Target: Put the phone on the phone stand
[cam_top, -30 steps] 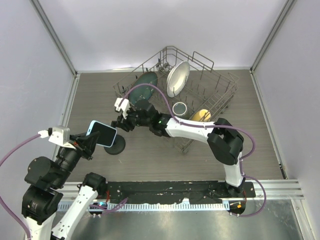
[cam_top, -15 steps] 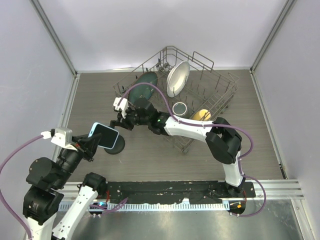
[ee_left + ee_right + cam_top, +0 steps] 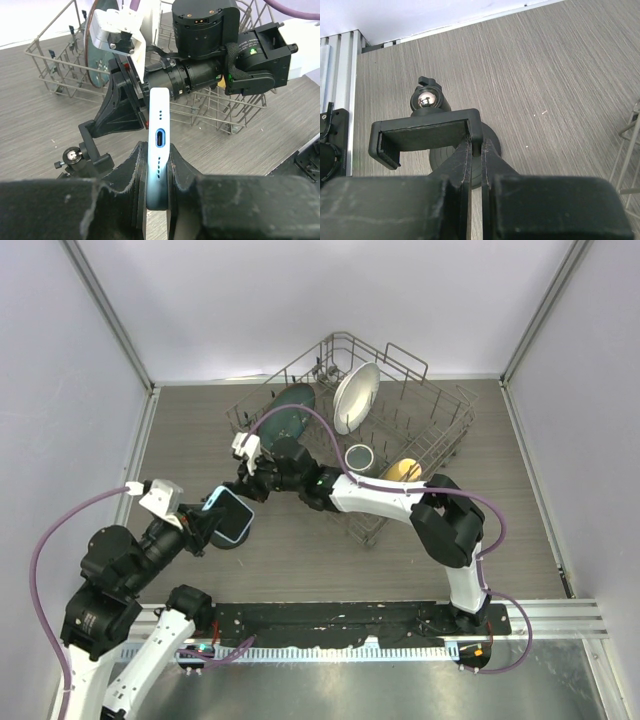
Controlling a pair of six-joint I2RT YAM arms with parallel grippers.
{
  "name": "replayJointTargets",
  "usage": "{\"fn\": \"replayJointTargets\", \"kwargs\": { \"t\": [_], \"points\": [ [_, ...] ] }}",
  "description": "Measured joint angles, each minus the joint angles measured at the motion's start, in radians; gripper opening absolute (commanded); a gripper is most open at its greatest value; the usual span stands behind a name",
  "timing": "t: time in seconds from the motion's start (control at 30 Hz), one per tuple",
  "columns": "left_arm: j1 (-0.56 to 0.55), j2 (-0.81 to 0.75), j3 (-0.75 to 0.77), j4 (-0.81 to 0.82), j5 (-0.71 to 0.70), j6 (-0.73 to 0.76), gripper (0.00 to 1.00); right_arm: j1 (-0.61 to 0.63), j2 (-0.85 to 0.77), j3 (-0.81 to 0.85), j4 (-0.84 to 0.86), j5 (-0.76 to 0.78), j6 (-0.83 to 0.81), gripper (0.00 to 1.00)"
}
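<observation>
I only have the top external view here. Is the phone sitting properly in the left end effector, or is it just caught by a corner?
Observer: Not by a corner. The left wrist view shows the left end effector pinching the phone edge-on across its thickness, charging port facing the camera.
Operator: What is the right end effector gripping?
Observer: The right wrist view shows the right end effector shut on the edge of the phone stand cradle.
Operator: Anything in that cradle yet?
Observer: No, its pad shows bare in that view.
</observation>
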Motion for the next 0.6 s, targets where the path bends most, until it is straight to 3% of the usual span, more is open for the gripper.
{"fn": "replayJointTargets", "kwargs": {
  "t": [0.13,0.37,0.6],
  "points": [
    [-0.004,0.029,0.015,0.002,0.063,0.023,0.0,-0.003,-0.005,-0.018,0.02,-0.018,0.015,0.01],
    [-0.005,0.051,0.017,0.048,0.343,0.111,0.0,-0.019,-0.011,-0.016,-0.016,-0.089,-0.009,0.01],
    [-0.006,0.137,0.016,0.046,0.481,0.241,0.0,-0.044,-0.011,0.01,-0.09,-0.186,-0.053,0.01]
  ]
}}
